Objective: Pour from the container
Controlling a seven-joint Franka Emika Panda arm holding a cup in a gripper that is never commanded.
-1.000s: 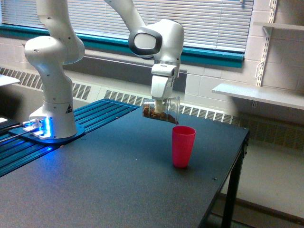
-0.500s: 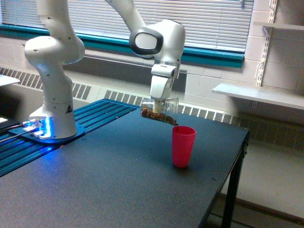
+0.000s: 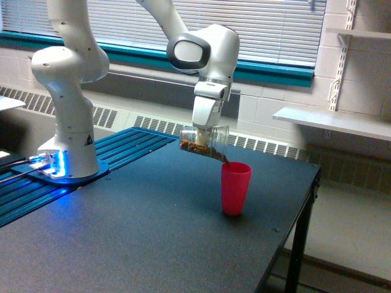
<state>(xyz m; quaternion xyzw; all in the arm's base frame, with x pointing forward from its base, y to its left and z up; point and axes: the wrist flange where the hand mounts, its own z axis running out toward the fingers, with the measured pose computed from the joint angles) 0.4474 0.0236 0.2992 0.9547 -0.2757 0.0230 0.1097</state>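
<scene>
The dark table [image 3: 140, 232] fills the foreground, and the pink-red cup [image 3: 236, 188] stands upright on it toward the exterior view's right, unmoved since a second ago. Just above and to the left of its rim, the gripper [image 3: 204, 135] clamps the clear plastic cup [image 3: 203, 143] on its side, mouth toward the pink-red cup. Compared with a second ago, the clear cup sits slightly further left and tips more steeply, and the brown pieces [image 3: 198, 147] inside now trail in a thin stream down to the pink-red cup's rim. Behind, the white arm base [image 3: 67, 146] stands beside blue rails [image 3: 131, 141].
</scene>
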